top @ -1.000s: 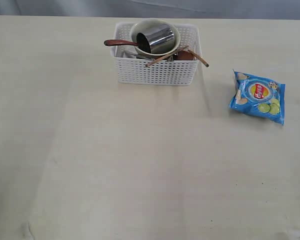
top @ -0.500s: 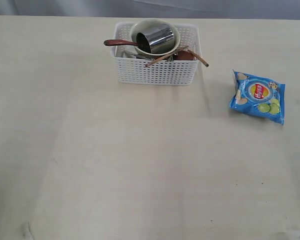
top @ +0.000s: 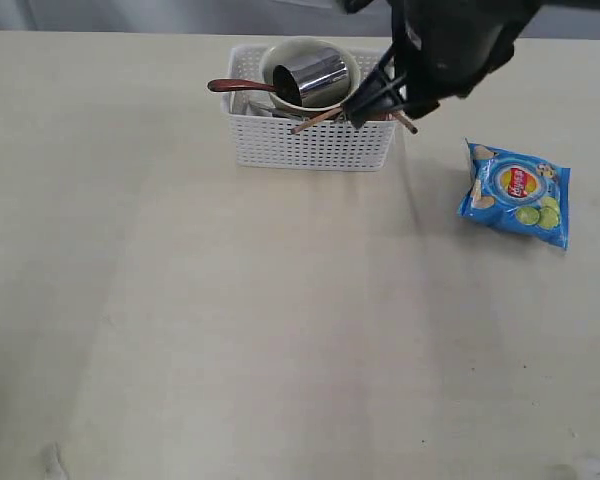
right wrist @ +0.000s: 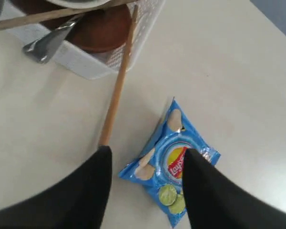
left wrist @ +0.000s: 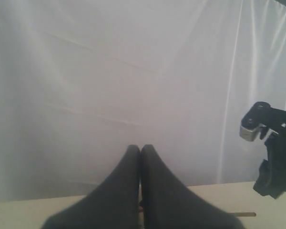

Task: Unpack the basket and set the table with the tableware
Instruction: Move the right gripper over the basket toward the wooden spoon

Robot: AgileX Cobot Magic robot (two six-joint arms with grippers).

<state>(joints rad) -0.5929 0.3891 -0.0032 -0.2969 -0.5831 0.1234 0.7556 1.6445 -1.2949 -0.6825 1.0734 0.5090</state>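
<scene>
Right fingers (right wrist: 97, 191) have arrived near one basket (top: 310, 150), two chopsticks (top: 320, 116).

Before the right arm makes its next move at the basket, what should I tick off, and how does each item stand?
1. The right gripper open and empty: ok.
2. The left gripper shut, away from the basket: ok.
3. The basket upright on the table: ok.
4. The cup lying inside the bowl, uncovered: ok.
5. A chopstick poking out over the basket rim, free to grab: ok.
6. Which piece the right gripper is aimed at: cannot tell.
</scene>
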